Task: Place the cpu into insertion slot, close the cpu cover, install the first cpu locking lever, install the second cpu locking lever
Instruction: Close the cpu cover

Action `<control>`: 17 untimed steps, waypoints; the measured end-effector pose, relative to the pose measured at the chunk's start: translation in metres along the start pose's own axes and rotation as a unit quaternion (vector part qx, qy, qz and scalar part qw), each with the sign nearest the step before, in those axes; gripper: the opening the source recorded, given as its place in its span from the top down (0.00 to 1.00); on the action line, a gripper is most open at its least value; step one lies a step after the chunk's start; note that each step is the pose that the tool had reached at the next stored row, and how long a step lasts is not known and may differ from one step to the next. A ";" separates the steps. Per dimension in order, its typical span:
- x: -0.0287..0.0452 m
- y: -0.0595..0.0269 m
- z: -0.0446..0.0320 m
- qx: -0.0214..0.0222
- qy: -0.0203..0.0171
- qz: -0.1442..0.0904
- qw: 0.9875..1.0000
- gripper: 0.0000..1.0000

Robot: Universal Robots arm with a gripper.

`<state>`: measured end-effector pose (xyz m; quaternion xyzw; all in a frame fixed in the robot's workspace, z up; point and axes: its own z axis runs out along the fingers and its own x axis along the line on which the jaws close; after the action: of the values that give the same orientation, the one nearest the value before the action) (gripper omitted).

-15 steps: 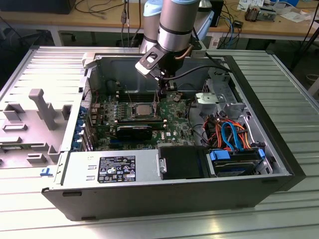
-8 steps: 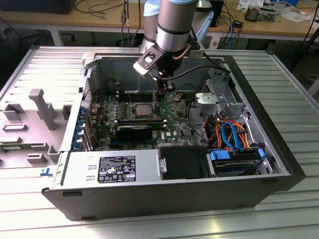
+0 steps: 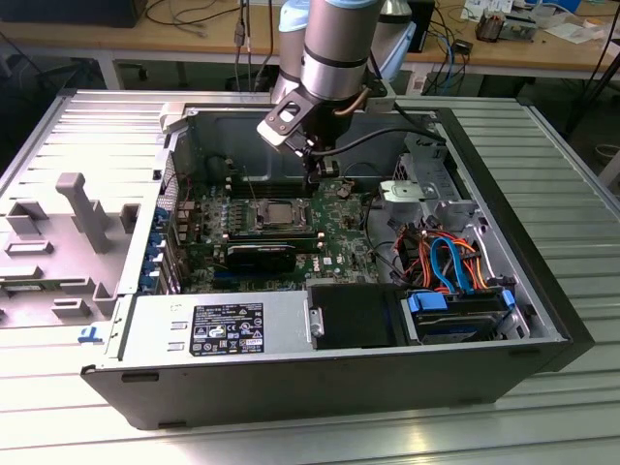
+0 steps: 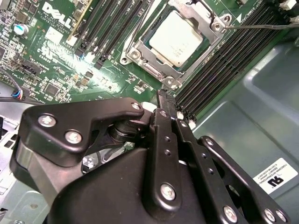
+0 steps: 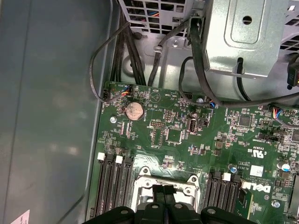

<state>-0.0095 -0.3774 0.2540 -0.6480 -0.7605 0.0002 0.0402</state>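
The cpu [image 4: 176,37] lies flat in the insertion slot [image 4: 156,73] on the green board, its silver top showing. The cpu cover [image 4: 139,52], a silver frame, sits around it. Two thin wire levers run out from the socket, one [image 4: 261,27] toward the case wall and one [image 4: 140,28] along the memory slots. In the exterior view the cpu [image 3: 276,213] sits just below my gripper [image 3: 315,179]. My gripper [image 4: 163,99] hovers beside the socket's corner with its fingers shut and nothing between them. In the first wrist view the gripper [image 5: 163,190] overlaps the socket frame [image 5: 140,184].
Black memory slots [image 4: 215,70] flank the socket. The grey case wall [image 4: 252,116] rises close by. A power supply [image 3: 223,325], a black shroud [image 3: 354,315] and a drive bay with coloured cables [image 3: 450,262] fill the case's near side. Black cables [image 5: 126,51] run along the board's edge.
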 end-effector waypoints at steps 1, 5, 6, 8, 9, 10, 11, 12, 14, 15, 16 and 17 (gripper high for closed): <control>0.0000 -0.0001 0.0000 0.000 0.000 0.000 1.000 0.89; 0.0002 -0.0010 0.0003 0.000 0.000 0.000 1.000 0.89; 0.0001 -0.0011 0.0003 0.000 0.000 0.000 1.000 0.89; 0.0002 -0.0012 0.0006 0.000 0.000 0.000 1.000 0.89; 0.0002 -0.0013 0.0007 0.000 0.000 0.000 1.000 0.89; 0.0002 -0.0014 0.0009 0.000 0.000 0.000 1.000 0.89; 0.0002 -0.0014 0.0012 0.000 0.000 0.000 1.000 0.89; 0.0002 -0.0015 0.0014 0.000 0.000 0.000 1.000 0.89; 0.0002 -0.0020 0.0019 0.000 0.000 0.000 1.000 0.89; 0.0003 -0.0025 0.0021 0.000 0.000 0.000 1.000 0.89; 0.0004 -0.0031 0.0024 0.000 0.000 0.000 1.000 0.89; 0.0006 -0.0050 0.0029 0.000 0.000 0.000 1.000 0.89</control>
<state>-0.0147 -0.3774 0.2515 -0.6480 -0.7605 0.0002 0.0402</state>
